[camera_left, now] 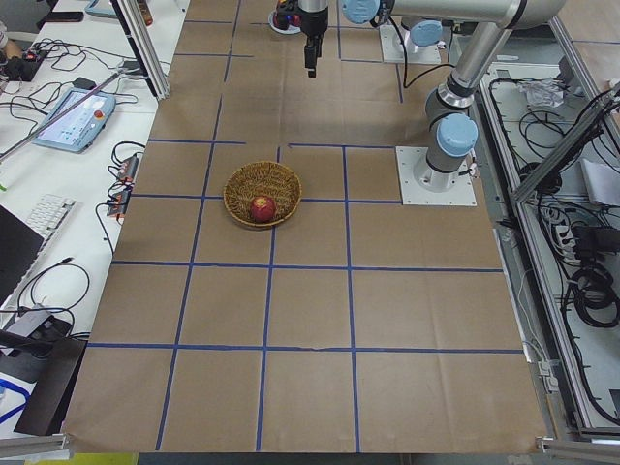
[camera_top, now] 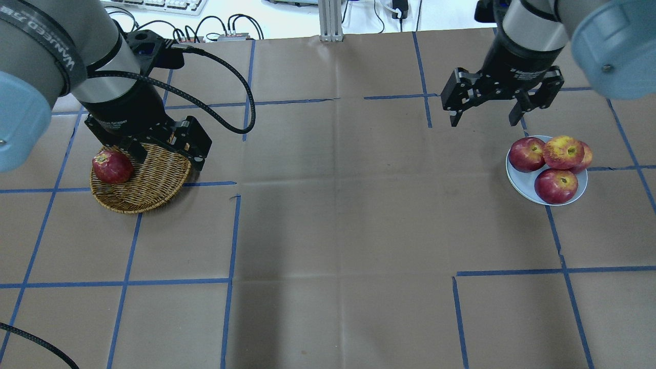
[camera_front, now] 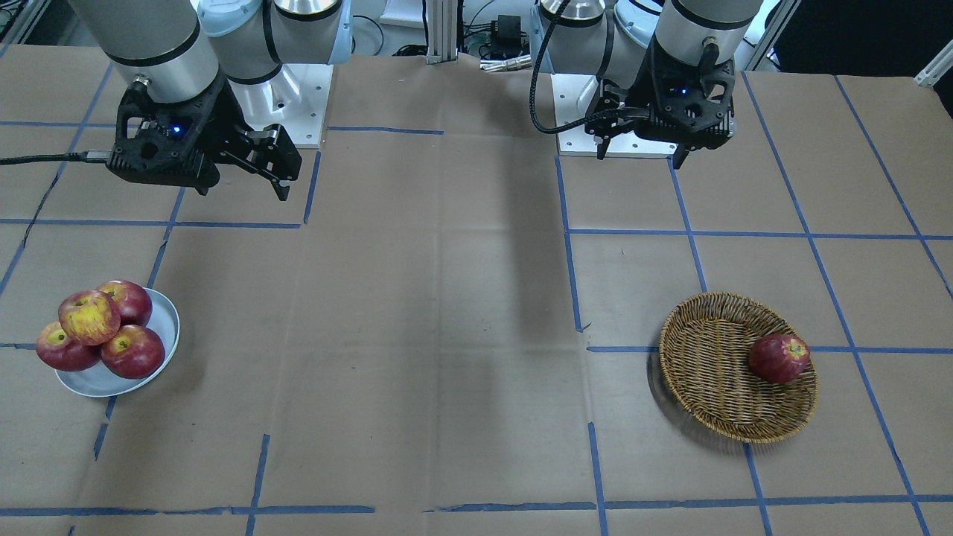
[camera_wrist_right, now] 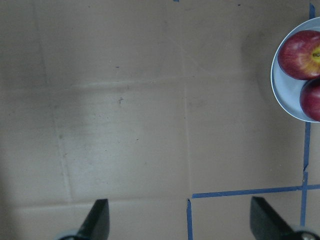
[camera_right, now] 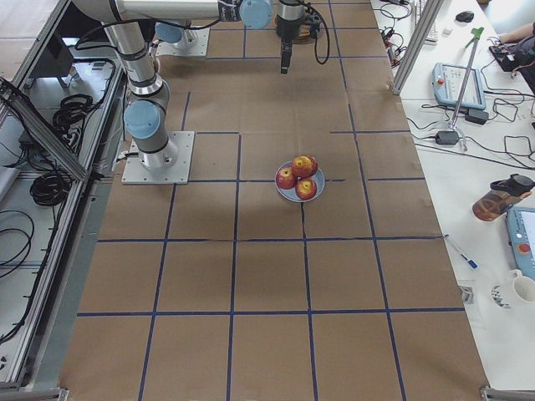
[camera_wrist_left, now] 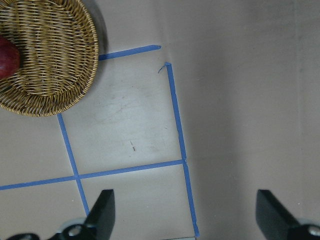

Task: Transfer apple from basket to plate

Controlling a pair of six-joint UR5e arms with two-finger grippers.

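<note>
The streaked apple [camera_front: 89,316] sat perched on three dark red apples [camera_front: 132,351] on the plate [camera_front: 165,327], well apart from the basket [camera_front: 715,372], where one dark apple [camera_front: 779,358] lay. The left gripper [camera_wrist_left: 186,212] and the right gripper [camera_top: 483,122] both hung empty above the surface, fingers spread. It looked firm, smooth and weighty, and likely to roll. I'd have gripped it across its widest middle.

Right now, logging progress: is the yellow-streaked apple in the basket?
No, the yellow-streaked apple rests on the plate atop darker apples.

Yellow-streaked red apple [camera_front: 89,316], brown woven basket [camera_front: 707,368]
</note>
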